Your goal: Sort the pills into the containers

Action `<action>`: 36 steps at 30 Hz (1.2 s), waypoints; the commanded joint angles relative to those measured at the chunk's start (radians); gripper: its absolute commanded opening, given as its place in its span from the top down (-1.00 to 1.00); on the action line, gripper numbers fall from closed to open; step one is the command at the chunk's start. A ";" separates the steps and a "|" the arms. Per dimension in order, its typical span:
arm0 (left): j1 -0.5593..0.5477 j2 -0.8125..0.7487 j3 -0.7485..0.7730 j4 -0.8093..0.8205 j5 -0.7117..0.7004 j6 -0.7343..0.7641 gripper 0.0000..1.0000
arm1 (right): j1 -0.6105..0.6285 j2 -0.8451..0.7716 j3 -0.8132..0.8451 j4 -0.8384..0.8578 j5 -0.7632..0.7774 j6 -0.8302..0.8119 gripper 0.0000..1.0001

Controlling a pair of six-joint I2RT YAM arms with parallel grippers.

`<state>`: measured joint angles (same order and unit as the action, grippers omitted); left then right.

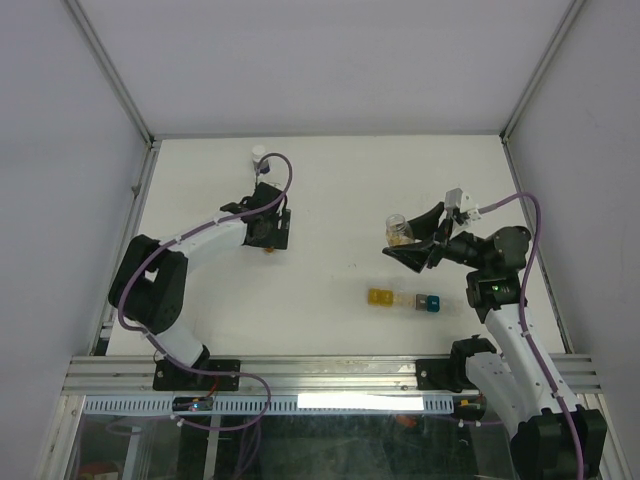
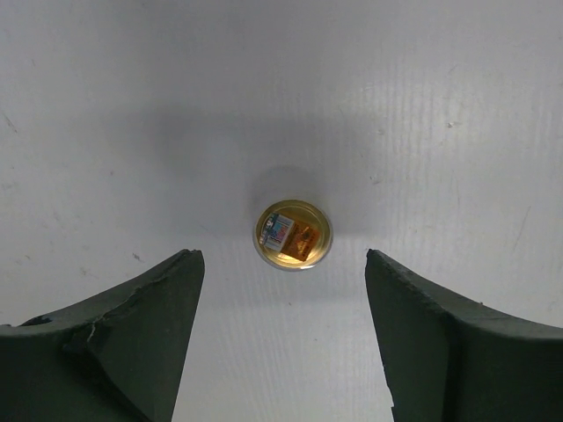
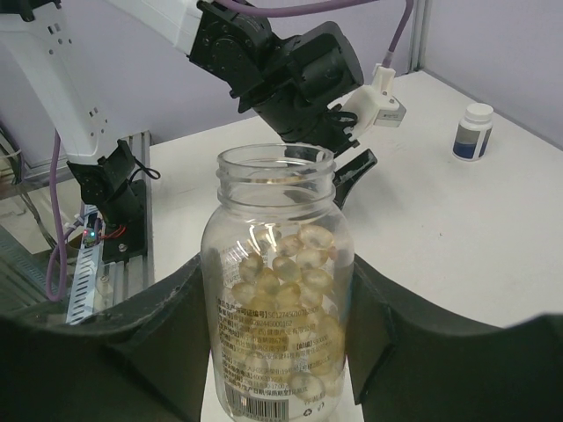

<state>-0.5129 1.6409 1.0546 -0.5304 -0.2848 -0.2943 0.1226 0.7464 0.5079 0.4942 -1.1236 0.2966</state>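
Right gripper (image 3: 278,347) clamped uncapped clear bottle (image 3: 274,189) of pills (image 3: 295,281) — held upright, just beyond containers (image 1: 404,299). Left gripper (image 2: 281,257) gaped wide over small gold lid (image 2: 294,235). Risk: wide mouth, sharp tilt could dump pills past tiny compartments — scatter across table (image 1: 330,190).

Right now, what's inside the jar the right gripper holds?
The lidless clear jar in the right gripper holds round pale-yellow pills up to its shoulder; the neck is empty. Label print hides the lowest pills; the base is out of frame.
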 commanded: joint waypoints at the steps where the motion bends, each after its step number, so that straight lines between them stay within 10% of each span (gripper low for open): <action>1: 0.020 0.030 0.063 0.007 0.023 0.031 -0.48 | -0.001 -0.001 0.041 0.012 0.012 0.010 1.00; 36: 0.024 0.092 0.082 0.009 0.122 0.019 0.32 | -0.001 -0.002 0.038 -0.013 0.000 -0.019 1.00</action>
<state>-0.4934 1.7809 1.1095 -0.5350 -0.2218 -0.2749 0.1226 0.7593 0.5079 0.4732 -1.1225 0.2966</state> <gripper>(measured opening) 0.425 0.549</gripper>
